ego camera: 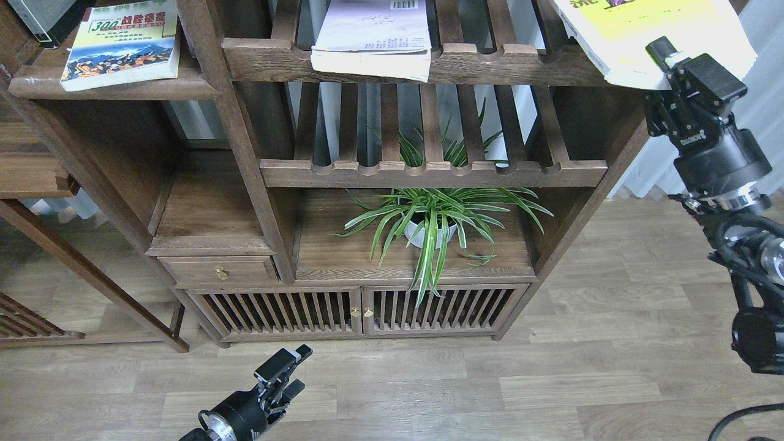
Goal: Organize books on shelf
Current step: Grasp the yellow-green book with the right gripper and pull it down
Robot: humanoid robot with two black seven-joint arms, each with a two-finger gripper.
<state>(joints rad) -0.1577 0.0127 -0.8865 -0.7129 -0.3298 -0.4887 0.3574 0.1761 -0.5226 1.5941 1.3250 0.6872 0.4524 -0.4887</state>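
Observation:
A book with a red "300" title and a mountain photo (pixel 119 40) lies flat on the solid dark plank shelf (pixel 110 86) at the top left. A white book with a barcode (pixel 373 37) rests on the upper slatted shelf (pixel 502 61), overhanging its front rail. My right gripper (pixel 670 64) is shut on the lower edge of the yellow-green book (pixel 655 30) and holds it tilted over the rack's right end. My left gripper (pixel 288 373) hangs low over the floor, its fingers apart and empty.
A spider plant in a white pot (pixel 432 226) stands on the low shelf above the slatted cabinet doors (pixel 361 312). A second slatted shelf (pixel 429 171) spans the middle. A small drawer (pixel 220 269) sits at the left. White curtain (pixel 753 122) hangs at the right.

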